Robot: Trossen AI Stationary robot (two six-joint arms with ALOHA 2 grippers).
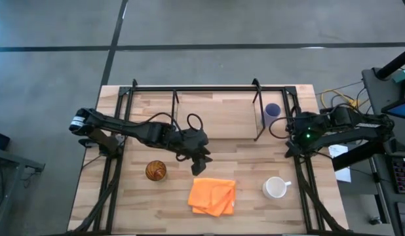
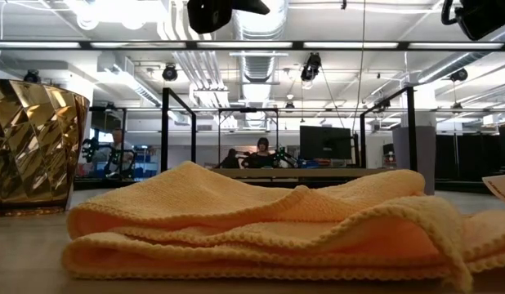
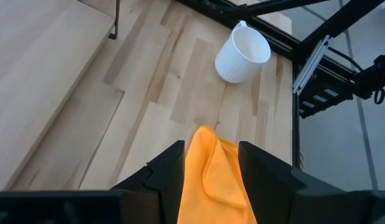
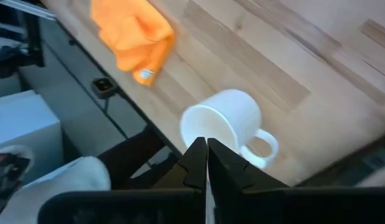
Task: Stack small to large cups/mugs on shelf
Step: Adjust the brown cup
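The orange cloth (image 1: 213, 196) lay folded near the front edge of the wooden worktop (image 1: 150, 128); everything else can be placed from it. The left end effector (image 1: 201, 162) hung just behind the cloth's rear left corner, its fingers (image 3: 166, 168) spread and holding nothing, the cloth showing between them in the left wrist view. The amber tumbler (image 1: 156, 170) stood upright on the worktop to the cloth's left, apart from it; the white handled mug (image 1: 276, 187) stood to the cloth's right, its handle turned away from the cloth. The pale blue-lavender cup (image 1: 272, 110) sat well behind the cloth, at the right end of the black-rod shelf (image 1: 215, 90) along the worktop's rear edge. The right end effector (image 4: 207, 163) was raised behind the mug, its fingers pressed together and empty.
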